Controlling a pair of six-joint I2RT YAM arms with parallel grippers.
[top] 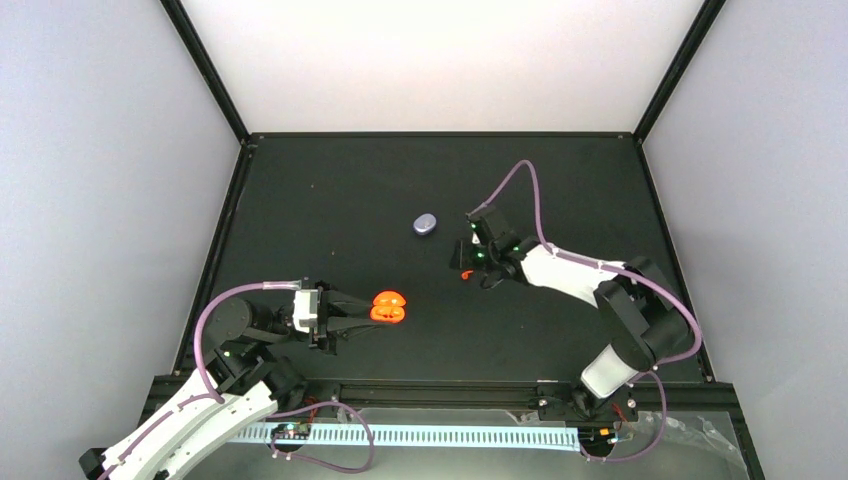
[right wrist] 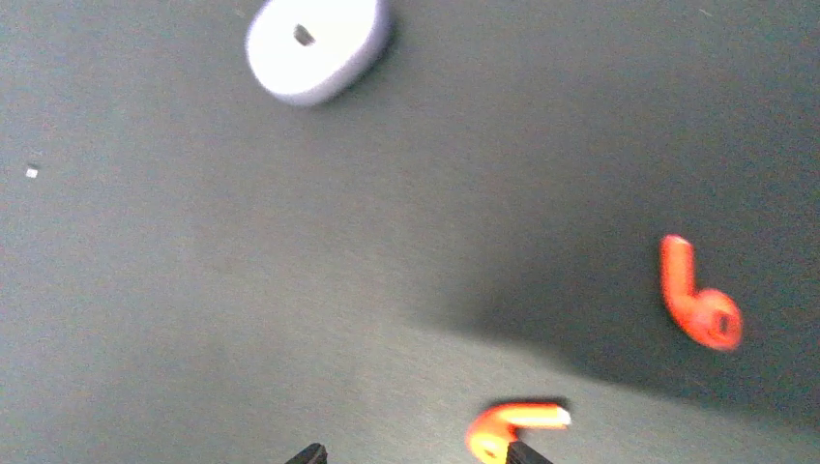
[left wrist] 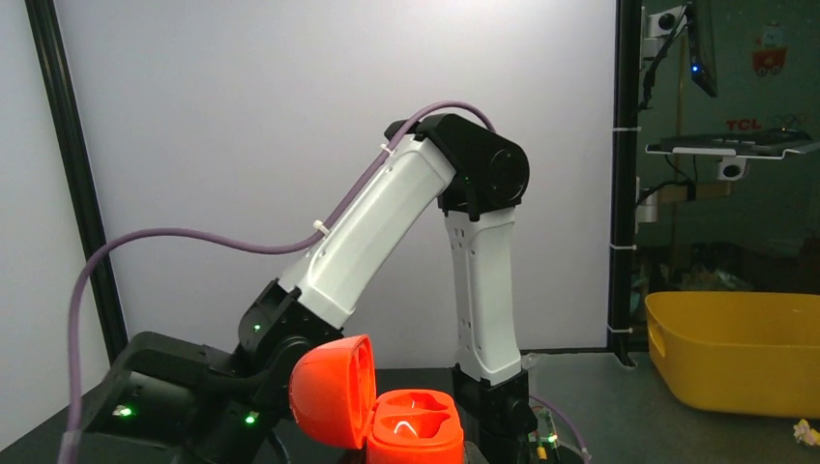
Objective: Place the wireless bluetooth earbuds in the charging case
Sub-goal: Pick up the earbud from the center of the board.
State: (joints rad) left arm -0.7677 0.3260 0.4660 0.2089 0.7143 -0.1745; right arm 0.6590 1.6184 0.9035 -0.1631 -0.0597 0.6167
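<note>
An orange charging case [top: 388, 307] lies open at the front left of the black mat, and my left gripper [top: 366, 312] is shut on it. In the left wrist view its lid [left wrist: 332, 389] stands up beside the base [left wrist: 418, 427], whose two sockets hold nothing; my own fingers are hidden there. My right gripper [right wrist: 416, 454] hovers open, low over the mat near the middle. One red-orange earbud [right wrist: 508, 425] lies just beside its right fingertip [right wrist: 522, 452], not gripped. A second red-orange earbud [right wrist: 698, 300] lies farther right. Purple earbuds are out of view.
A pale lilac closed case [top: 425, 223] sits on the mat behind the right gripper [top: 468, 262], also visible from the right wrist as the case [right wrist: 314, 43]. Black frame posts edge the mat. A yellow bin [left wrist: 745, 353] stands off the table to the right.
</note>
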